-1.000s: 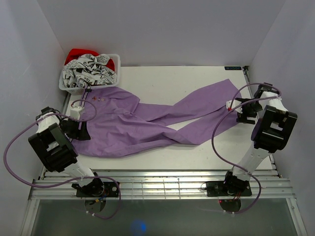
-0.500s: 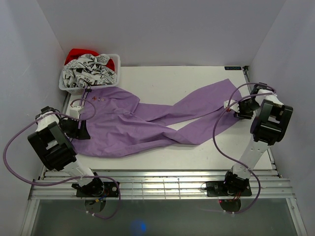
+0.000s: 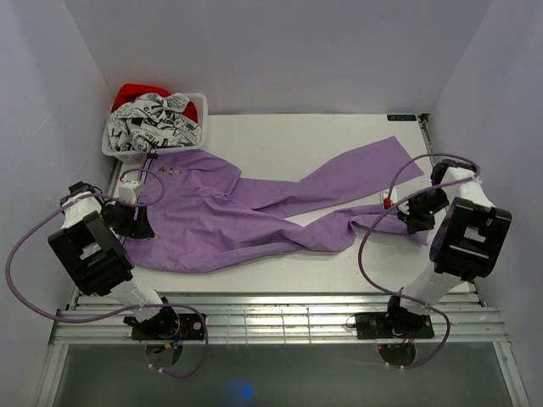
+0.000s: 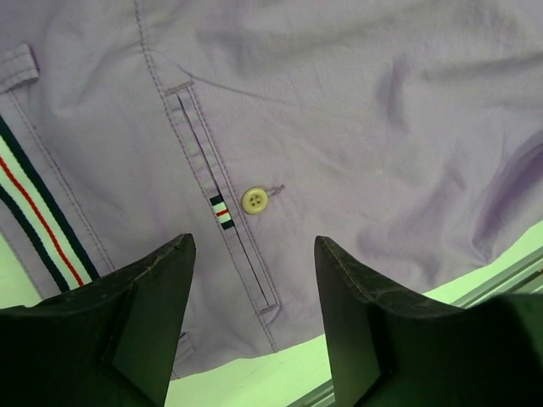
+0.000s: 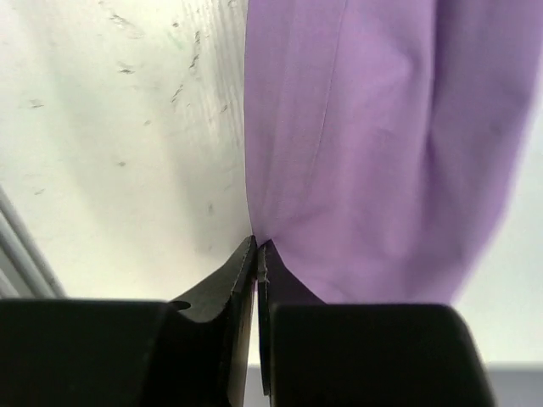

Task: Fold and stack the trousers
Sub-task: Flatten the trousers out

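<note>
Far across the surface (image 3: 288, 140) from the laundry basket (image 3: 203, 119), the right pincer (image 5: 257, 254) is clamped on just a sliver of leg edge of the trousers (image 3: 221, 220) (left pincer (image 4: 254, 246) hangs apart over the waist, beside the basket), so it could slip out when lifted.

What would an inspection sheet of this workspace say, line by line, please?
Surface: white table, lightly scuffed.
Job's things: trousers spread flat, unfolded, legs toward the right.
Clutter: white basket of patterned and red cloth, far left corner.
Grippers: left gripper open over the buttoned pocket; right gripper shut on the trousers' edge.
Cables: purple cables loop along both arms.
Surroundings: plain white walls.
</note>
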You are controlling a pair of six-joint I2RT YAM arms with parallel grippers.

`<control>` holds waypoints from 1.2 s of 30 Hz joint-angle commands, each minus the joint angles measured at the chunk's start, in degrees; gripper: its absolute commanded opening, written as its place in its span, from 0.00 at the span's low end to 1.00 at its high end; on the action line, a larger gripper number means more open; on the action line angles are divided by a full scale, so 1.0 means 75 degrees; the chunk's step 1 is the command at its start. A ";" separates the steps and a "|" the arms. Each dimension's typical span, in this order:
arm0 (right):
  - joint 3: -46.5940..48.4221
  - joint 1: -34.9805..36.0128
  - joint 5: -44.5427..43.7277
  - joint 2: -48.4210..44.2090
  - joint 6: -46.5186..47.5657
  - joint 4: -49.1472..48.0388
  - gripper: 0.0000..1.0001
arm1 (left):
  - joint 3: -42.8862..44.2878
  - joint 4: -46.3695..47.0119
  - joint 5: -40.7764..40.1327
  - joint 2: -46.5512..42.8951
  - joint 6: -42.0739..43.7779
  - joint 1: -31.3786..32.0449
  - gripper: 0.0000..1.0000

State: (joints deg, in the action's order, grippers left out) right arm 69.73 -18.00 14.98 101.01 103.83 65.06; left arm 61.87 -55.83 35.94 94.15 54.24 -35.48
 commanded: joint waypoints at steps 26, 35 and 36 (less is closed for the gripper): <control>0.4331 -0.0765 -0.1129 0.3135 -0.4046 0.0854 0.08 | -0.0820 0.2722 -0.0726 -0.0893 -0.1572 -0.0190 0.39; 0.4530 -0.0741 -0.1178 0.4028 -0.4797 0.0044 0.08 | -0.0339 0.2089 -0.0703 -0.0788 -0.1302 -0.0741 0.59; 0.4542 -0.0729 -0.1119 0.4016 -0.4786 0.0068 0.08 | -0.0257 0.2043 -0.0703 -0.0718 -0.1279 -0.0788 0.61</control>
State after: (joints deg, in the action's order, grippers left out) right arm 103.50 -23.70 6.07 129.08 69.76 68.84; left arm 57.21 -39.07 30.22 88.60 43.99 -39.94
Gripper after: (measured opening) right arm 0.080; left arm 0.591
